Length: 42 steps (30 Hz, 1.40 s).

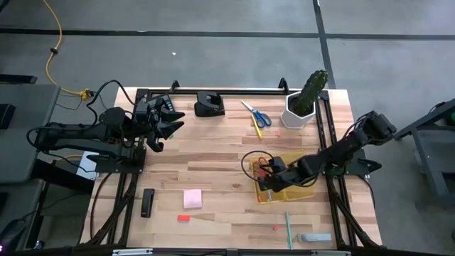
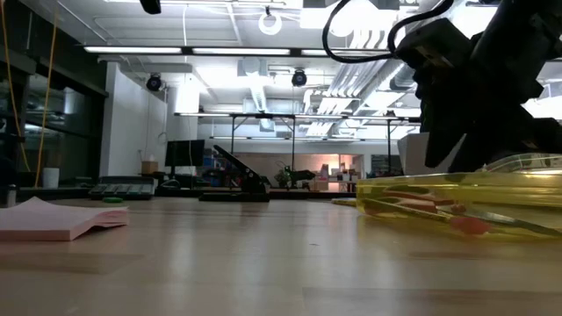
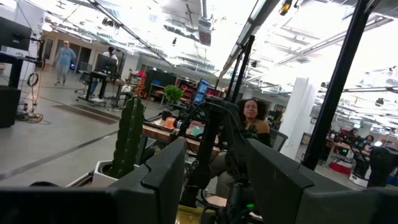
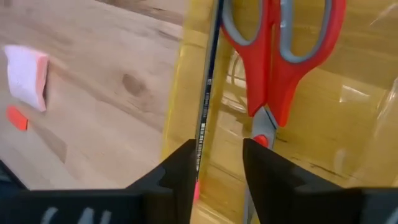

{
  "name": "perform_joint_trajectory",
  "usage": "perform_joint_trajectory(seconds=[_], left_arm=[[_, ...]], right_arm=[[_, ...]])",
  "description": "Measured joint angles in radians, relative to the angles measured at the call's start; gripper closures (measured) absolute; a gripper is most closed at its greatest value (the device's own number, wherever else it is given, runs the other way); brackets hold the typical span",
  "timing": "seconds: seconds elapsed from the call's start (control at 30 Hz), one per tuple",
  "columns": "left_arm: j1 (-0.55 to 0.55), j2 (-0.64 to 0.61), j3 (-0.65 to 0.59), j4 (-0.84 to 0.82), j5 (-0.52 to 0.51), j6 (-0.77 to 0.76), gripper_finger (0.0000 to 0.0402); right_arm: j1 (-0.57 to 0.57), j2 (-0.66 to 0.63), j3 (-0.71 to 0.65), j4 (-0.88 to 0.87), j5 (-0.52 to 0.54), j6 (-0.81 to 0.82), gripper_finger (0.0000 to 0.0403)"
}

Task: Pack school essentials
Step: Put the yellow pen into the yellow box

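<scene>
You are looking at a wooden table (image 1: 213, 167) in a big bright workshop. People stand in the room far behind it.

The biggest thing that matters is the clear yellow tray (image 1: 298, 193) near the table's right side. The right gripper (image 1: 271, 173) hangs just over the tray's left end. Its fingers (image 4: 177, 168) are a little apart, with a thin dark pencil (image 4: 208, 93) running between them, so you can't tell if it is let go yet. The red-handled scissors (image 4: 281, 50) already lie in the tray, right beside the pencil.

The left gripper (image 1: 165, 117) waits high at the back left, fingers apart, holding nothing.

Still out on the table are the blue-handled scissors (image 1: 256, 113) near the cactus (image 1: 310, 92), the pink sticky pad (image 1: 193, 198), a teal pen (image 1: 288, 230) and a small red bit (image 1: 183, 218).

What could go wrong? If the pencil sticks to a finger, lifting could flick it out. The tray is light, so a bump could push it off its spot.
</scene>
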State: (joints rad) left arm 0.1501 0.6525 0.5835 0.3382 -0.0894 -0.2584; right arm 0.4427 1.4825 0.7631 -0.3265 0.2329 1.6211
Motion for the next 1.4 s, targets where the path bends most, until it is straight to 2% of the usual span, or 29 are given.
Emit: perform_joint_trajectory(seconds=[0.17, 0.4, 0.6, 0.77, 0.87, 1.07, 1.27, 1.4], left_arm=[[0.0, 0.0, 0.0, 0.0, 0.0, 0.0, 0.0245], [0.0, 0.0, 0.0, -0.005, 0.0, 0.0, 0.0245], [0.0, 0.0, 0.0, -0.005, 0.001, 0.0, 0.0245], [0.0, 0.0, 0.0, -0.005, 0.001, 0.0, 0.0245], [0.0, 0.0, 0.0, -0.005, 0.001, 0.011, 0.0245], [0.0, 0.0, 0.0, -0.004, 0.0, 0.034, 0.0245], [0.0, 0.0, 0.0, -0.005, 0.0, 0.034, 0.0245], [0.0, 0.0, 0.0, -0.005, -0.001, 0.047, 0.0245]], right_arm=[[0.0, -0.102, 0.0, -0.04, 0.029, -0.119, 0.0264], [0.001, -0.345, 0.0, -0.061, 0.204, -0.42, 0.0263], [-0.041, -0.497, 0.0, 0.057, 0.341, -0.835, 0.0263], [-0.096, -0.559, 0.0, 0.207, 0.36, -1.183, 0.0263], [-0.125, -0.569, 0.0, 0.294, 0.36, -1.324, 0.0263], [-0.159, -0.568, 0.0, 0.353, 0.337, -1.487, 0.0263], [-0.162, -0.568, 0.0, 0.344, 0.342, -1.576, 0.0263], [-0.162, -0.568, 0.0, 0.345, 0.343, -1.58, 0.0263]])
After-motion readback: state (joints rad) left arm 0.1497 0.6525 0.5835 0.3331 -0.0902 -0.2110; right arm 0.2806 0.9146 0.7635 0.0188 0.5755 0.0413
